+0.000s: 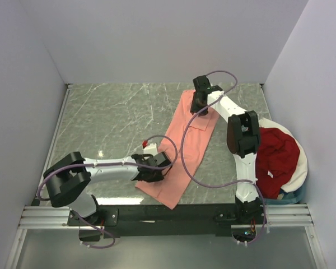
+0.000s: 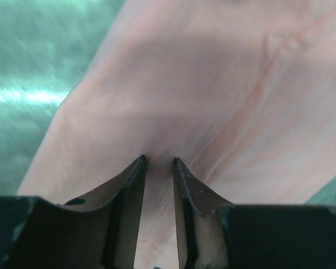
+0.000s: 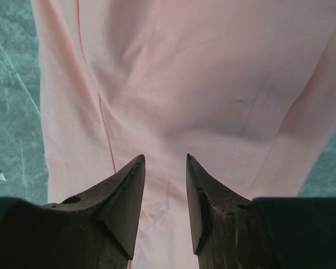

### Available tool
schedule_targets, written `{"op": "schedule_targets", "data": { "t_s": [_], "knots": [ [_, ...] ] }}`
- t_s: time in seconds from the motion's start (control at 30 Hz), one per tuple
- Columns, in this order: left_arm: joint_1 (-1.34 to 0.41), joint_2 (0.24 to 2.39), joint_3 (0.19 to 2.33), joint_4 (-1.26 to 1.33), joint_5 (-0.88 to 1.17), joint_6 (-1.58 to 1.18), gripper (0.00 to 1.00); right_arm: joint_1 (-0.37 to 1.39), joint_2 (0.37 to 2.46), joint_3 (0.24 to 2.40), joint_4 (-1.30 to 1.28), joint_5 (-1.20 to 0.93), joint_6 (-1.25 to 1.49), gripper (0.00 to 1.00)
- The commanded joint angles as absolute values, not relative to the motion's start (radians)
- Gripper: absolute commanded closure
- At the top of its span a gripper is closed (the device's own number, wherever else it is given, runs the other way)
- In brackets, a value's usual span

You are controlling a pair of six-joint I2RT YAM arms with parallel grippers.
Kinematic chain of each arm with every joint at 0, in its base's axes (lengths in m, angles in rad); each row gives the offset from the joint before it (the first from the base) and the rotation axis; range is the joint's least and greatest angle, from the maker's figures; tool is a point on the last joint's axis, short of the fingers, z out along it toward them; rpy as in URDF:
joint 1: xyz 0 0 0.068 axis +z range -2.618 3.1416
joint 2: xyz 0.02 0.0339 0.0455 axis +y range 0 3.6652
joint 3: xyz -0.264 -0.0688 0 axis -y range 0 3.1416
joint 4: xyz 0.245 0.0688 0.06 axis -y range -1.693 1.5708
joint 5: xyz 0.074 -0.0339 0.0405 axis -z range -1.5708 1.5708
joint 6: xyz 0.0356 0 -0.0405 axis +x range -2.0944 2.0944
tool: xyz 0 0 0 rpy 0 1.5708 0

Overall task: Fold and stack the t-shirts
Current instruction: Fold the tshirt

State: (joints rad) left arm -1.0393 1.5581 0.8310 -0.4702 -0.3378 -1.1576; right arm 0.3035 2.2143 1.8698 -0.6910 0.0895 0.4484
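Observation:
The salmon-pink t-shirt (image 1: 186, 147) lies as a long narrow strip, running diagonally from the far middle of the table to the near edge. My left gripper (image 1: 155, 168) is at its near end. In the left wrist view the jaws (image 2: 158, 160) stand close together with the pink cloth (image 2: 213, 84) beneath them, and creases run to the tips. My right gripper (image 1: 200, 105) is at the far end. Its jaws (image 3: 165, 157) stand narrowly apart on the cloth (image 3: 201, 67), which is wrinkled between them. The dark red t-shirt (image 1: 275, 157) lies bunched in the basket at right.
The white-rimmed round basket (image 1: 302, 162) stands at the right edge beside the right arm's base. Grey walls close in the table on three sides. A purple cable (image 1: 185, 151) loops over the pink shirt. The grey-green table (image 1: 112, 117) shows at far left.

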Motion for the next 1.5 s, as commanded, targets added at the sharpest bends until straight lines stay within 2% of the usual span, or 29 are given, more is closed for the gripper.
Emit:
{"op": "schedule_targets", "data": {
  "t_s": [0.0, 0.3, 0.53, 0.73, 0.93, 1.13, 1.23, 1.47],
  "knots": [
    [-1.138, 1.575, 0.747, -0.538, -0.249, -1.294, 0.67, 0.350, 2.232, 1.856, -0.678, 0.123, 0.449, 0.57],
    [-1.313, 1.542, 0.712, -0.529, -0.229, -1.466, 0.65, 0.419, 2.267, 1.790, -0.675, 0.144, 0.434, 0.57],
    [-1.307, 1.442, 0.761, -0.607, -0.305, -1.462, 0.55, 0.480, 2.336, 1.894, -0.722, 0.101, 0.385, 0.58],
    [-1.192, 1.327, 0.805, -0.612, -0.334, -1.387, 0.50, 0.557, 2.440, 2.095, -0.805, 0.061, 0.302, 0.58],
    [-0.926, 1.276, 0.810, -0.512, -0.262, -1.243, 0.50, 0.583, 2.514, 2.244, -0.833, 0.023, 0.235, 0.58],
    [-0.703, 1.417, 0.879, -0.373, -0.155, -1.106, 0.51, 0.572, 2.559, 2.362, -0.786, 0.023, 0.201, 0.56],
    [-0.640, 1.564, 0.975, -0.370, -0.143, -1.046, 0.53, 0.558, 2.545, 2.361, -0.718, 0.011, 0.193, 0.55],
    [-0.598, 1.804, 1.207, -0.403, -0.169, -0.973, 0.54, 0.534, 2.413, 2.333, -0.661, 0.047, 0.201, 0.52]
  ]
}}
